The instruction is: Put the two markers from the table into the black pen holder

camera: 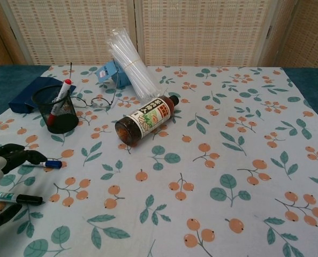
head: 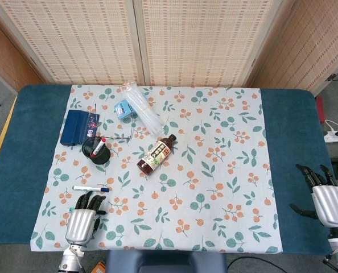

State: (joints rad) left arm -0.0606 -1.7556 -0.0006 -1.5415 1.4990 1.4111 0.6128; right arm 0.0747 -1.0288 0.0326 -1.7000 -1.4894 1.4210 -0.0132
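Observation:
The black mesh pen holder [head: 97, 149] stands at the left of the floral cloth with a red-capped marker in it; the chest view shows the holder [camera: 56, 110] too. A blue-capped marker [head: 91, 188] lies in front of it. My left hand [head: 82, 219] hovers low over the green marker [camera: 12, 197], fingers spread and holding nothing. In the chest view, that left hand [camera: 2, 174] arches over both markers, and its fingers cover part of the blue marker [camera: 51, 164]. My right hand [head: 328, 200] rests open at the table's right edge, far from the markers.
A brown bottle [head: 156, 154] lies on its side mid-cloth. Behind it are a bundle of clear plastic tubes [head: 142, 108], a small blue box [head: 123, 108] and a navy pouch [head: 78, 126]. Blue table surface [head: 294, 148] flanks the cloth.

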